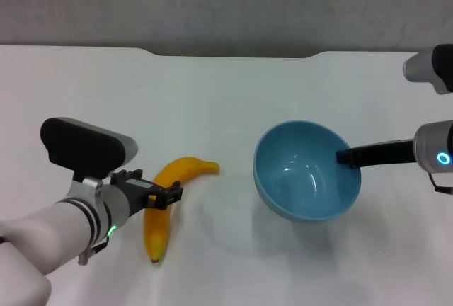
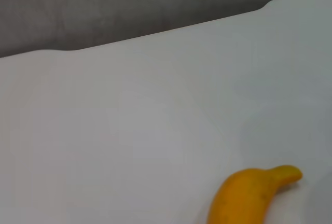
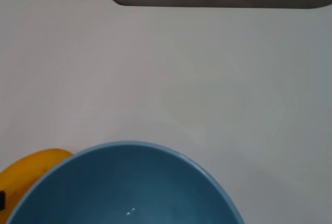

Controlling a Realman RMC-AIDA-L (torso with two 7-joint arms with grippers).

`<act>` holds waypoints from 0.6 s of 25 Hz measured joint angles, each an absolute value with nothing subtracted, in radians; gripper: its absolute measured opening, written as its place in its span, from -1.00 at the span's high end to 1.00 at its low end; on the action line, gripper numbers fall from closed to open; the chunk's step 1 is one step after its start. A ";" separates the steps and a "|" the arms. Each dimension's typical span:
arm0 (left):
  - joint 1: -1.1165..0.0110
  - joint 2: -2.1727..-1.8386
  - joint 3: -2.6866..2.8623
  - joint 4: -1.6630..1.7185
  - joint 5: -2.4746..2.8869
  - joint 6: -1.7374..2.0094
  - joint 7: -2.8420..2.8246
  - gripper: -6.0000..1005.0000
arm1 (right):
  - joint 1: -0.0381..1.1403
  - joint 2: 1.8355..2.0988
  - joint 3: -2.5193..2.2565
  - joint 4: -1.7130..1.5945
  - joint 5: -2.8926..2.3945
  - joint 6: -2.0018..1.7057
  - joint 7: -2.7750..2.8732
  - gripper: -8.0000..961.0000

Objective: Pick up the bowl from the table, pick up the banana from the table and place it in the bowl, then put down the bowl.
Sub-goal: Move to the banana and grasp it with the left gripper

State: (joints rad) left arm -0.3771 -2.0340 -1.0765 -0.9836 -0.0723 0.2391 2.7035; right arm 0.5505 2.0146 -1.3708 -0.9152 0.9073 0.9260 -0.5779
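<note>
The light-blue bowl (image 1: 301, 178) is at the right of the white table (image 1: 212, 93), tilted, with a faint shadow under it. My right gripper (image 1: 347, 156) is shut on its right rim, one black finger inside. The right wrist view shows the bowl (image 3: 129, 187) close up, with the banana (image 3: 26, 175) beyond its rim. The yellow-orange banana (image 1: 157, 235) lies on the table at the left. My left gripper (image 1: 161, 196) is over the banana's middle, right at it. The left wrist view shows only one end of the banana (image 2: 249, 198).
The table's far edge has a shallow notch (image 1: 233, 54) with a grey wall behind it. Bare white tabletop lies between the banana and the bowl and all around them.
</note>
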 joint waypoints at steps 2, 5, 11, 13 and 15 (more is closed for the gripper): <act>-0.378 -2.034 -1.079 -0.973 -0.081 0.237 2.703 -0.63 | 0.550 2.014 -1.373 -0.919 0.909 0.926 -0.579 0.85; -0.380 -2.033 -1.079 -0.957 -0.103 0.235 2.708 -0.63 | 0.549 2.014 -1.373 -0.921 0.909 0.926 -0.579 0.84; -0.396 -2.034 -1.079 -0.903 -0.110 0.206 2.703 -0.63 | 0.549 2.013 -1.373 -0.923 0.910 0.929 -0.580 0.83; -0.399 -2.034 -1.079 -0.890 -0.116 0.194 2.701 -0.63 | 0.549 2.013 -1.373 -0.923 0.910 0.929 -0.580 0.83; -0.402 -2.035 -1.079 -0.879 -0.121 0.188 2.700 -0.63 | 0.549 2.013 -1.375 -0.923 0.910 0.929 -0.580 0.82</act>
State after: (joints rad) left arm -0.4023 -2.0347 -1.0787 -0.8792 -0.1214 0.1884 2.7002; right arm 0.5494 2.0126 -1.3751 -0.9233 0.9097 0.9291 -0.5799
